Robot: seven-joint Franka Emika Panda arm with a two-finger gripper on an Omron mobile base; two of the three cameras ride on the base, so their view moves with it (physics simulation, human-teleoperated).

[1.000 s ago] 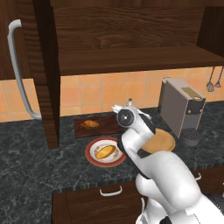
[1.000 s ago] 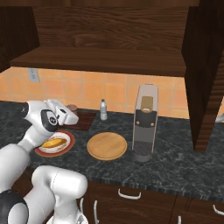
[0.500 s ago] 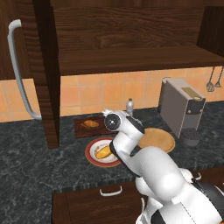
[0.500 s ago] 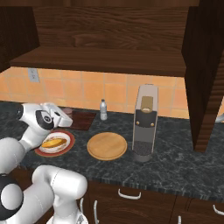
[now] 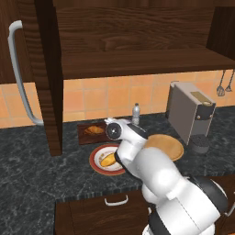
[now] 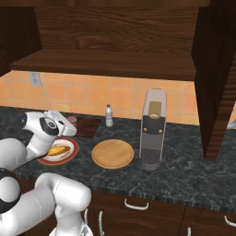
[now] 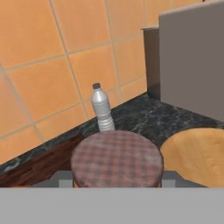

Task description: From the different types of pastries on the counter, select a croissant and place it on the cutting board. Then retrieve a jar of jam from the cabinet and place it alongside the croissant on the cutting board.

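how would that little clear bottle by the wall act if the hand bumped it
The bottle stands tall and narrow on a small base, so it would probably tip easily. Its round body suggests it would then roll along the counter. It looks like thin clear plastic, so likely light and quick to slide.

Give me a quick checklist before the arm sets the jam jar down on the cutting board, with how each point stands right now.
1. Jar held: ok. The gripper is shut on the jar of jam, whose lid shows between the fingertips in the hand view.
2. Croissant placed: ok. The croissant lies on the cutting board.
3. Free spot on the board: cannot tell. The arm hides the board's right part in the left base view.
4. Jar above the board: cannot tell. The hand is near the board's edge.
5. Nearby obstacles: ok. The clear bottle stands beyond, against the tiles.
6. Other pastry: ok. The yellow-orange pastry sits on the red-rimmed plate.
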